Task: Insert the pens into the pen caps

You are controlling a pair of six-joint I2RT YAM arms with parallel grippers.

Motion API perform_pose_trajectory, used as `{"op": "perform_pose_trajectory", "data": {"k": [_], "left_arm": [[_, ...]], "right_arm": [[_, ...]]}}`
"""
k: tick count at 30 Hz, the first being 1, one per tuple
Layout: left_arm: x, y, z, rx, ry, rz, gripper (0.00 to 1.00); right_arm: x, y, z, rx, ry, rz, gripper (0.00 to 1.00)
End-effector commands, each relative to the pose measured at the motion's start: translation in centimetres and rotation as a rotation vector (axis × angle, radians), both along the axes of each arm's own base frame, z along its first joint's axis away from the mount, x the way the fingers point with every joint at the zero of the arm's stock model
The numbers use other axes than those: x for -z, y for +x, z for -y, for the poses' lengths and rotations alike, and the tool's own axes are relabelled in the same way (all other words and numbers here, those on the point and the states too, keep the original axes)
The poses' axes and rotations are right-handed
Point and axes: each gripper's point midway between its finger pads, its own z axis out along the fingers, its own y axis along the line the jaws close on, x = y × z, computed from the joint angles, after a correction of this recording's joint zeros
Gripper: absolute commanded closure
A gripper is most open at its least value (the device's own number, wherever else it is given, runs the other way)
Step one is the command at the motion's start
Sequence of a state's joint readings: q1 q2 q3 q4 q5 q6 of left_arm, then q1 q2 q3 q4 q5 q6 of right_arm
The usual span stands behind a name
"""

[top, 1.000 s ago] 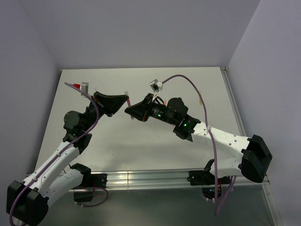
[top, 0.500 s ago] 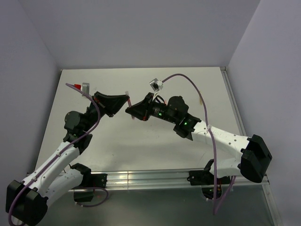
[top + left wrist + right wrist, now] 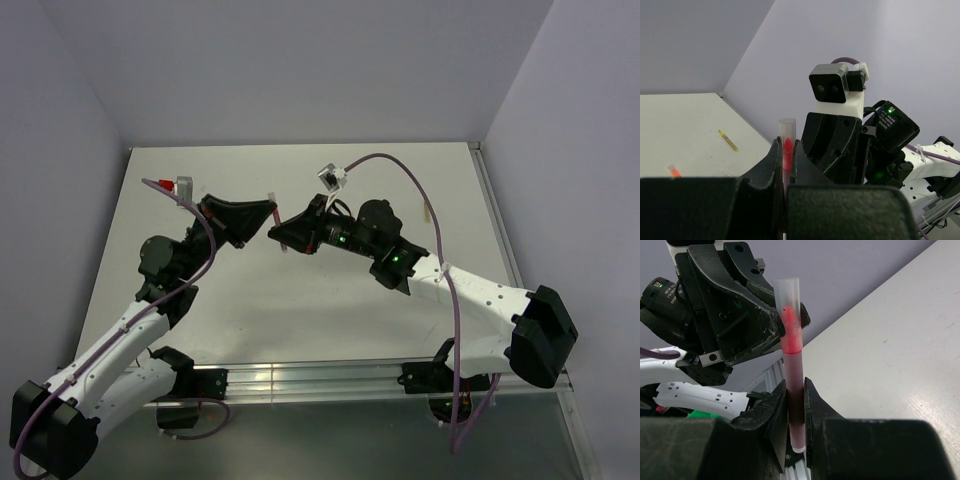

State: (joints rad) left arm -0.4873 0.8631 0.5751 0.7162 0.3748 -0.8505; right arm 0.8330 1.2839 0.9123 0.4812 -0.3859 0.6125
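Note:
My right gripper [image 3: 795, 390] is shut on a red pen [image 3: 792, 365] that stands upright between its fingers. The pen's pointed red tip sits inside a clear pen cap [image 3: 787, 295]. My left gripper [image 3: 786, 142] is shut on that same pen cap [image 3: 787, 125], and the red tip shows through its wall. In the top view the left gripper [image 3: 262, 218] and the right gripper [image 3: 280, 232] meet nose to nose above the middle of the table, with the pen [image 3: 283, 250] between them. How deep the pen sits in the cap is hidden by the fingers.
A yellow-green pen [image 3: 728, 140] lies on the white table [image 3: 330, 300] toward the far right, also seen as a pale stick [image 3: 428, 210] from above. A small stub with an orange end [image 3: 673, 171] lies nearer. The side walls stand close.
The right gripper has edged slightly toward the far side with the pen. The left gripper has barely moved, and both grips are unchanged.

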Motion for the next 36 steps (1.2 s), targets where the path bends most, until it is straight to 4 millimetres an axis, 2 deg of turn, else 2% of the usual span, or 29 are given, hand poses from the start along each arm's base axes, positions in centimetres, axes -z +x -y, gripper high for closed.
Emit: {"op": "perform_pose_trajectory", "data": {"k": [1, 17, 36], "left_arm": [[-0.7, -5.1, 2.5, 0.232, 0.07, 0.095, 1.0], [0.5, -5.0, 3.8, 0.233, 0.123, 0.067, 1.0], [1.8, -4.7, 5.1, 0.232, 0.179, 0.034, 1.0]], "right_arm": [[-5.3, 5.6, 2.5, 0.239, 0.131, 0.041, 1.0], [-7.7, 6.2, 3.4, 0.259, 0.159, 0.072, 1.0], [-10.5, 7.3, 6.0, 0.321, 0.186, 0.118, 1.0]]}}
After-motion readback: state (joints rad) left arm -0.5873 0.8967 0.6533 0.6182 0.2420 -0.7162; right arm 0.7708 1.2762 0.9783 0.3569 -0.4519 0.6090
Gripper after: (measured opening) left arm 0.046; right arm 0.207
